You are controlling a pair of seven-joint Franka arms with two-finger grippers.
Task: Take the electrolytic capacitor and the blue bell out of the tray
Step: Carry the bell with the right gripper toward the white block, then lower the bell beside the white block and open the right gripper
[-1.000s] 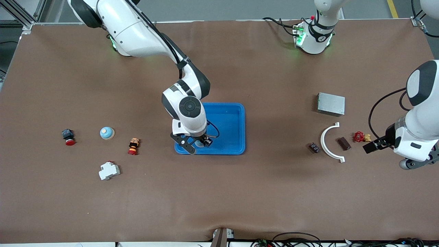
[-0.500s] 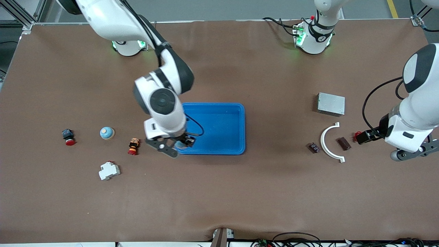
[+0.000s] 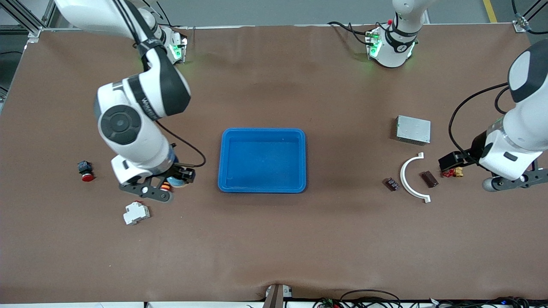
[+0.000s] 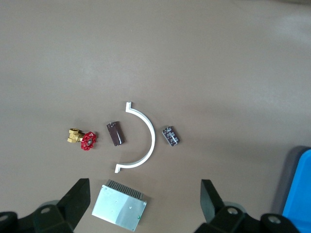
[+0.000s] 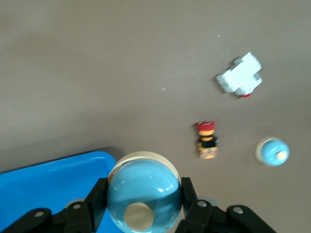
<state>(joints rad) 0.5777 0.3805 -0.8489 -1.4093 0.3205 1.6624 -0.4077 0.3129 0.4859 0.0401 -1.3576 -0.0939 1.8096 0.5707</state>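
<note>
Bell point(image 3: 176, 182) pinched in the right gripper point(image 3: 165, 187), toward the right arm's end from the blue tray point(image 3: 262, 187).
Left wrist view: left gripper point(image 4: 146, 201) spread clear of the capacitor point(image 4: 115, 133) (beside a white arc point(image 4: 144, 136)). Right wrist view: fingers point(image 5: 95, 199) clamp the bell's dome.

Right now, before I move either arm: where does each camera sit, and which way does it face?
Front view: high across the table, facing the bases; shows both arms and the blue tray.
Left wrist view: looks down on the white bracket; the open left gripper shows.
Right wrist view: looks down; the right gripper clamps the bell.
Shared: front and left wrist show the bracket; front and right wrist show the tray.
</note>
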